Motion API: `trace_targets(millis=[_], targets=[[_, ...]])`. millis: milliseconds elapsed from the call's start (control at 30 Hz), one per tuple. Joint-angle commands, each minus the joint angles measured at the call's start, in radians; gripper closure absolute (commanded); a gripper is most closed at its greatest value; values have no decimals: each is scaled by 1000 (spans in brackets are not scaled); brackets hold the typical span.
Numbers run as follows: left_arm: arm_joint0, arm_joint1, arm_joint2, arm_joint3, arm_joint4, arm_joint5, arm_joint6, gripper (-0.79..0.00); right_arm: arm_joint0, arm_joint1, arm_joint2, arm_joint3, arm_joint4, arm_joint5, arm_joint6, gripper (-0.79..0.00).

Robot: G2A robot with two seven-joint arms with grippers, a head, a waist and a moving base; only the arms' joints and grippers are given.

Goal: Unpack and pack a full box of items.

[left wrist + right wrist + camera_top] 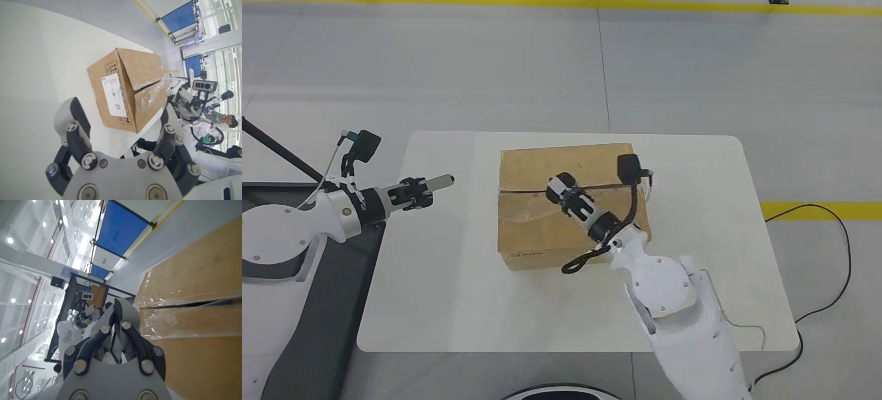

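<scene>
A brown cardboard box [527,225] stands in the middle of the white table [442,290], its top flaps closed along a seam. Clear, wrinkled tape [170,303] runs along that seam, and a dark gap shows between the flaps. A white label [113,94] is stuck on one side of the box [147,64]. My right gripper [560,187] lies low over the box top [198,275] near the seam; in its wrist view the right gripper [114,308] is shut, with nothing seen between the fingers. My left gripper [437,183] hovers over the table left of the box. In its own view the left gripper [122,115] is open and empty.
The table [37,75] is bare around the box on every side. A black stand [282,150] rises off the table's left edge. On the floor to the right lie a black cable [832,270] and a yellow line [822,208].
</scene>
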Motion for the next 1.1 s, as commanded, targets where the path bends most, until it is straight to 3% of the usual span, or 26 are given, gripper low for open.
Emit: trace_targets(millis=[0,367,667,733,800,833,867,933,967,1067], targets=[[0,0,0,0,0,0,0,-785,-33,8,52,-32,-13,5,-2,0],[0,0,0,0,0,0,0,-785,-195,40,281,-157,-64,20,-50,0],[0,0,0,0,0,0,0,-785,-274,53,385,-199,-80,26,-86,-145],[0,0,0,0,0,0,0,-785,-284,55,397,-202,-83,27,-91,-222],[0,0,0,0,0,0,0,-785,-291,56,408,-203,-80,30,-99,-385],[0,0,0,0,0,0,0,-785,-294,56,412,-202,-80,31,-102,-662],[0,0,0,0,0,0,0,-785,-296,57,414,-202,-79,31,-102,-785],[0,0,0,0,0,0,0,-785,-298,58,417,-201,-76,29,-99,-785],[0,0,0,0,0,0,0,-784,-298,58,417,-201,-77,30,-100,-477],[0,0,0,0,0,0,0,-785,-298,58,417,-201,-76,29,-99,-623]])
